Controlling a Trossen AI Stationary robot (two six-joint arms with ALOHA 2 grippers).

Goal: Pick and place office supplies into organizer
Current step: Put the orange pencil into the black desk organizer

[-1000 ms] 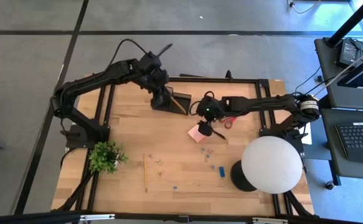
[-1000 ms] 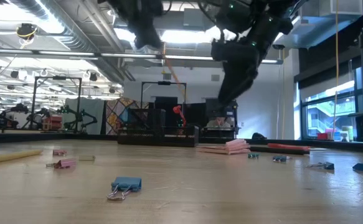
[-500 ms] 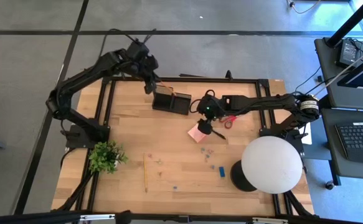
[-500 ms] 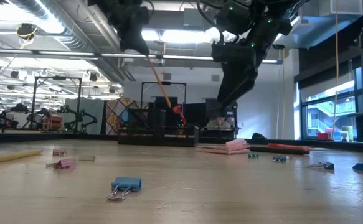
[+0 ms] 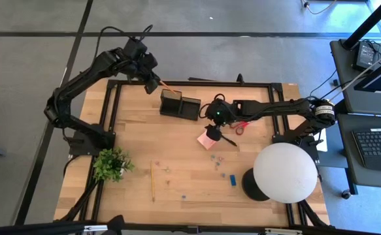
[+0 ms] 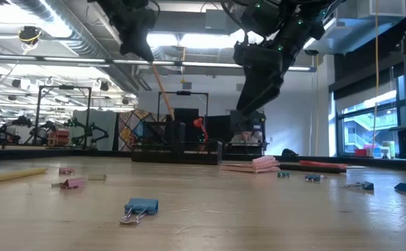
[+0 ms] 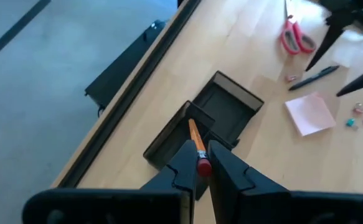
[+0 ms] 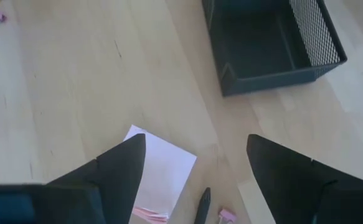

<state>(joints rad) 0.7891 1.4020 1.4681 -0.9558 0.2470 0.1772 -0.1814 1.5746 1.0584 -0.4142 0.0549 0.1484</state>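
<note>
My left gripper [image 7: 201, 163], clenched on the orange pencil [image 7: 196, 142], has swung back from the black mesh organizer [image 7: 213, 120]; my pencil isn't in yet.

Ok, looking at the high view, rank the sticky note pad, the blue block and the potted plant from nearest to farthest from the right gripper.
1. Pink sticky note pad: directly below the open right gripper.
2. Blue block: beside the lamp base.
3. Potted plant: far across, at the table's left edge.

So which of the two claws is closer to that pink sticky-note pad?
The right gripper hangs open just above the pink sticky-note pad. The left gripper, shut on a pencil, is up beyond the black organizer.
</note>
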